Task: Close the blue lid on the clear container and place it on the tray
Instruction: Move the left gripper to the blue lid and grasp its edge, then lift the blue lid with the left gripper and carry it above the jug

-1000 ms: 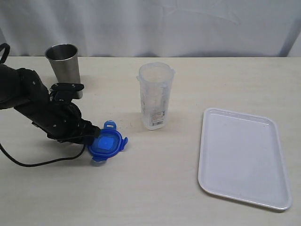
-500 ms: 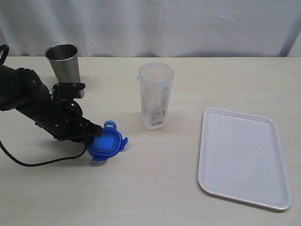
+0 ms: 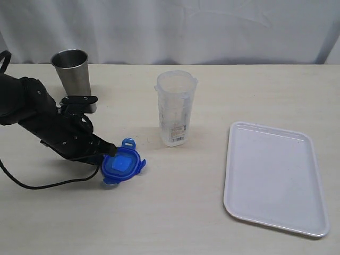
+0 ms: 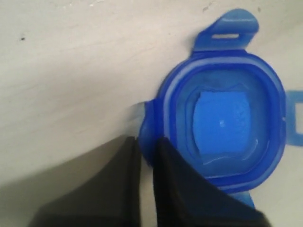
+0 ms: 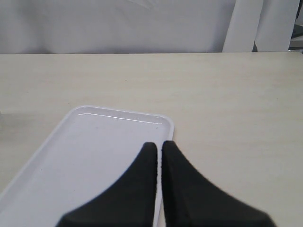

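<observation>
Pale bench point(image 3: 186, 218), curtain behind. Left tool point(image 4: 146, 141) pinches a side flap of the lid point(image 4: 222, 113), lying toward the bench's left edge; right tool point(image 5: 158, 145) is closed, empty, facing the tray point(image 5: 94, 142). Lid: bright blue, roundish, snap flaps; likely light, stiff, slick, best gripped by a flap

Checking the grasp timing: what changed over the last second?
The left gripper closed its jaws on a side flap of the blue lid, nudging the lid slightly to the right in the exterior view. The clear container, steel cup and tray stayed put.
</observation>
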Robot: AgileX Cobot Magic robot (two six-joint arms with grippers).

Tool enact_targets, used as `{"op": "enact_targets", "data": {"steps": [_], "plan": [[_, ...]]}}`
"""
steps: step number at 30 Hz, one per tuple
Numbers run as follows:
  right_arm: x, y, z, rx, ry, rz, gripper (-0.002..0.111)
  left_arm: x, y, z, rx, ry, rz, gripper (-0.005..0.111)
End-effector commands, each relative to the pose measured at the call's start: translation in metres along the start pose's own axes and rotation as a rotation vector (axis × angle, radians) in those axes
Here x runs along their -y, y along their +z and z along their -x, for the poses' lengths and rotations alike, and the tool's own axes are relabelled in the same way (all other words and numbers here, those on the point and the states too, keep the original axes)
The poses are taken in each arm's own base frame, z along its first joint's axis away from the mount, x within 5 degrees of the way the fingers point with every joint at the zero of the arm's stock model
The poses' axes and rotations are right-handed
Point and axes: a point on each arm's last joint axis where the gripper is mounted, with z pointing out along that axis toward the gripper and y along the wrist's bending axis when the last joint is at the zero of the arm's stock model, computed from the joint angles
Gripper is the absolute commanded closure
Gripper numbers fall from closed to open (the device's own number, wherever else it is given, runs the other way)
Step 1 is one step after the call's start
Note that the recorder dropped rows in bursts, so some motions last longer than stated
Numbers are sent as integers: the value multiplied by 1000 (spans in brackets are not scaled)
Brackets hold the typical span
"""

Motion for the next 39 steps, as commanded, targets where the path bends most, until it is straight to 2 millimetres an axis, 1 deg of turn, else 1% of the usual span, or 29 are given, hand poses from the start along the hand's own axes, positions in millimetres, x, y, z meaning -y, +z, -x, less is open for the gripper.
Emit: {"op": "enact_targets", "data": {"steps": [1, 4, 5, 7, 10, 14, 18, 25, 32, 35, 39], "plan": [[0, 0, -1, 0, 5, 3, 104, 3, 1, 1, 13, 7, 3, 92], [0, 0, -1, 0, 5, 3, 104, 2, 1, 0, 2, 39, 14, 93], [0, 0, -1, 0, 5, 3, 104, 1, 1, -1, -3, 51, 17, 96], [0, 0, -1, 0, 5, 3, 104, 1, 0, -1, -8, 64, 21, 107], [0, 0, -1, 0, 5, 3, 104, 2, -2, 0, -6, 70, 19, 107], [0, 0, -1, 0, 5, 3, 104, 4, -10, 2, 12, 93, 14, 107], [0, 0, -1, 0, 5, 3, 104, 7, -21, 5, 47, 102, 13, 107], [0, 0, -1, 0, 5, 3, 104, 14, -48, 12, 132, 149, 18, 107], [0, 0, -1, 0, 5, 3, 104, 17, -75, 20, 241, 230, 78, 107], [0, 0, -1, 0, 5, 3, 104, 17, -84, 24, 295, 256, 108, 107], [0, 0, -1, 0, 5, 3, 104, 15, -91, 28, 354, 303, 158, 107]]}}
